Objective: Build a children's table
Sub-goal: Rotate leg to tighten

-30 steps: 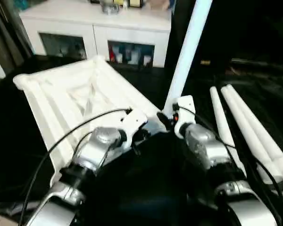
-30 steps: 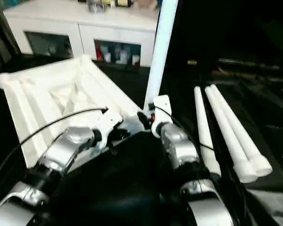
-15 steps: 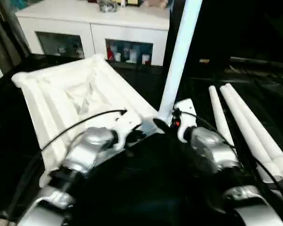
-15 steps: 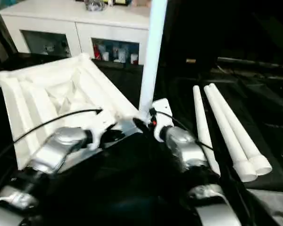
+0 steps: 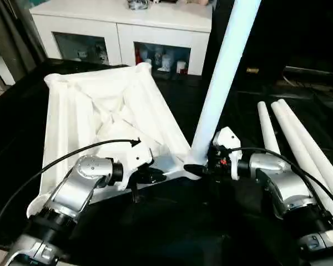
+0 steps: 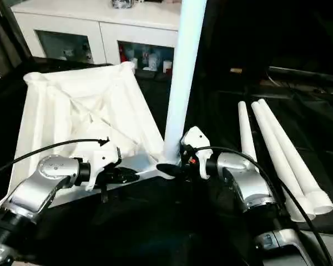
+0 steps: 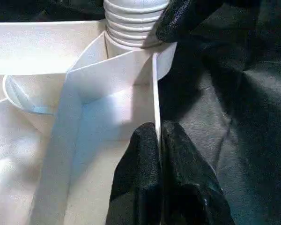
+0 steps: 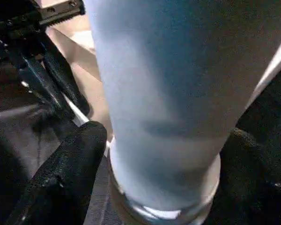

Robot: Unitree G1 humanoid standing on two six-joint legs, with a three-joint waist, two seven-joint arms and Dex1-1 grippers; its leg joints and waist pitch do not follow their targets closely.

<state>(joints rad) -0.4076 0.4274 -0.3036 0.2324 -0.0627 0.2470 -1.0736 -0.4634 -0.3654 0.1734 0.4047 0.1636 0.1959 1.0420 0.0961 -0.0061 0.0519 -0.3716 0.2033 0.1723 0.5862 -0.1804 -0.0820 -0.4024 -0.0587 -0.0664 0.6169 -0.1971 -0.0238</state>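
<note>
White plastic tabletop (image 5: 100,111) lies underside-up on dark cloth (image 5: 172,233); no readable writing. Leg (image 5: 225,77) upright in near corner socket. Left gripper (image 7: 158,154) pinches tabletop rim. Right gripper (image 8: 159,154) fingers straddle leg base, spread wider than a second ago. Spare legs (image 5: 297,149) lie right.

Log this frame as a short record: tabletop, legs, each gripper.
tabletop: upside down on black cloth, ribbed underside up
standing leg: upright in the near corner socket
loose legs: three, lying to the right
left gripper: jaws shut on the tabletop's rim
right gripper: jaws either side of the standing leg's base
</note>
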